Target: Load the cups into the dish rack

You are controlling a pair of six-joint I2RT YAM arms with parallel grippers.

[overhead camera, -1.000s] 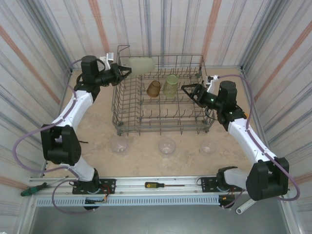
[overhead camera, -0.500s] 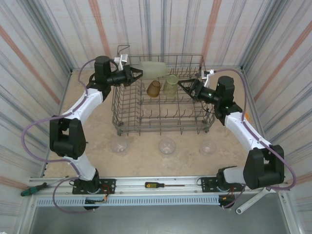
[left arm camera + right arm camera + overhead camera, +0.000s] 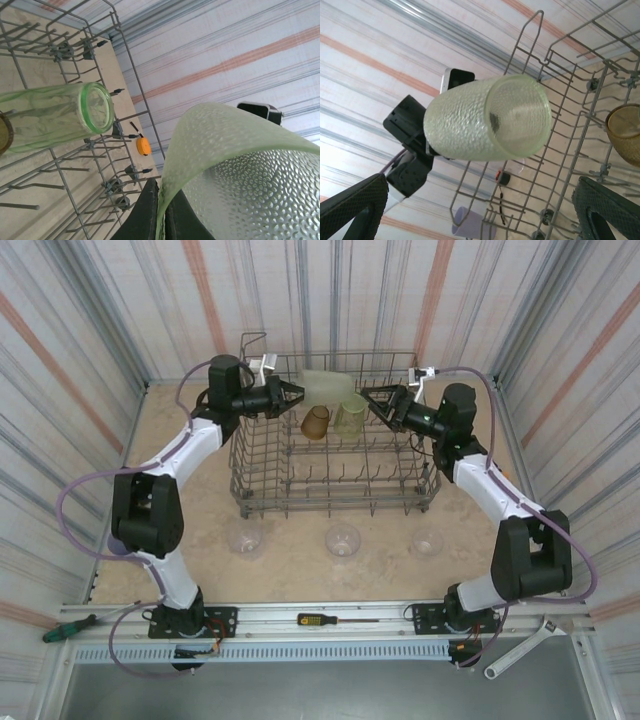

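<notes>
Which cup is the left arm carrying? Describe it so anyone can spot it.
Find the wire dish rack mid-table. Above its far rim, the left gripper holds a cup sideways. It is pale, pebble-textured and airborne, unlike the amber cup and green cup sitting inside.

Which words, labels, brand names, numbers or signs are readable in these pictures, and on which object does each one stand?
None: there is no readable text in these pictures.
The frosted cup held in the left gripper, the green cup, the amber cup and the dish rack carry no print.
The walls show coloured stripes, not letters.
The screwdriver is too small to tell whether it has any marking.
</notes>
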